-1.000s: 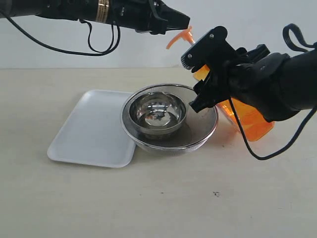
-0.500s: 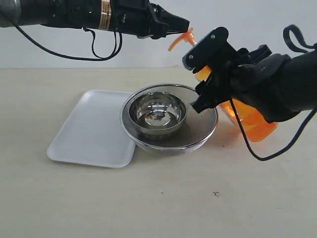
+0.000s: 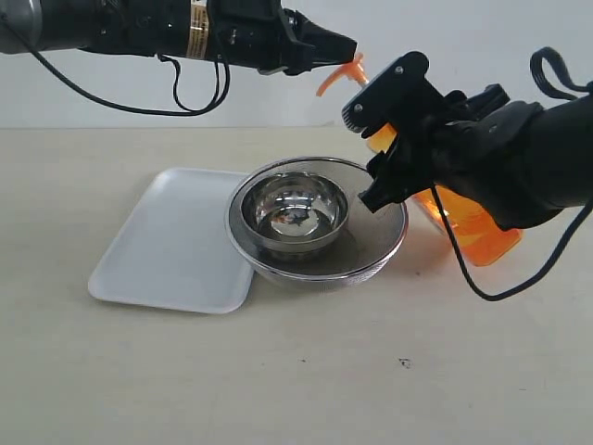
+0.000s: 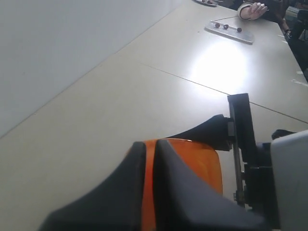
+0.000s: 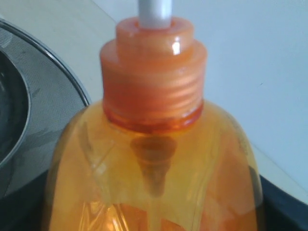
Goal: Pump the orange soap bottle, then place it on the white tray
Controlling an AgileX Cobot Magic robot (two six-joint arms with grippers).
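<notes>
In the exterior view, your right gripper (image 3: 382, 139) is clamped around the upper body of the orange soap bottle (image 3: 473, 227). The bottle is tilted, with its top leaning toward the mesh strainer (image 3: 375, 236) and its base low by the table (image 3: 371, 371). You cannot tell whether the base rests there. The bottle is just right of the strainer, and the steel bowl (image 3: 295, 213) sits inside the strainer. The white tray (image 3: 157, 250) lies on the left side of both, touching the strainer's rim and well apart from the bottle. Your left gripper (image 3: 341, 46) sits on the pump head (image 3: 345, 67). The right arm hides the bottle's label, and the marks on the left arm's gold band (image 3: 193, 20) are too small to read.

In the left wrist view, your two fingers are drawn nearly together, with a thin slit of orange showing between them.

In the right wrist view, the bottle's shoulder, its ribbed orange collar (image 5: 153, 82) and its white stem (image 5: 154, 10) fill the picture. No lettering is legible.
</notes>
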